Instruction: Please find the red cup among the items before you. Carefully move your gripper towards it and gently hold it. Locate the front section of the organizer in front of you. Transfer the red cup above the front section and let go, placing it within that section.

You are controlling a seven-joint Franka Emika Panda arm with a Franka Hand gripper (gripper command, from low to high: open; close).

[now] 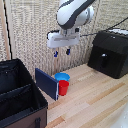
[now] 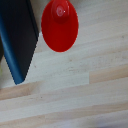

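Observation:
The red cup [image 1: 64, 88] stands upright on the wooden table, just in front of a blue cup and beside a dark blue flat panel. In the wrist view the red cup [image 2: 60, 25] is seen from above, its mouth open. My gripper [image 1: 61, 52] hangs well above the cups, fingers pointing down, open and empty; its fingers do not show in the wrist view. The black fabric organizer [image 1: 20, 95] with inner dividers sits at the exterior view's left, near the front.
A blue cup [image 1: 62, 77] stands right behind the red one. A dark blue panel [image 1: 46, 83] leans next to them; it also shows in the wrist view [image 2: 18, 40]. A black boxy appliance [image 1: 110, 52] stands at the exterior view's right.

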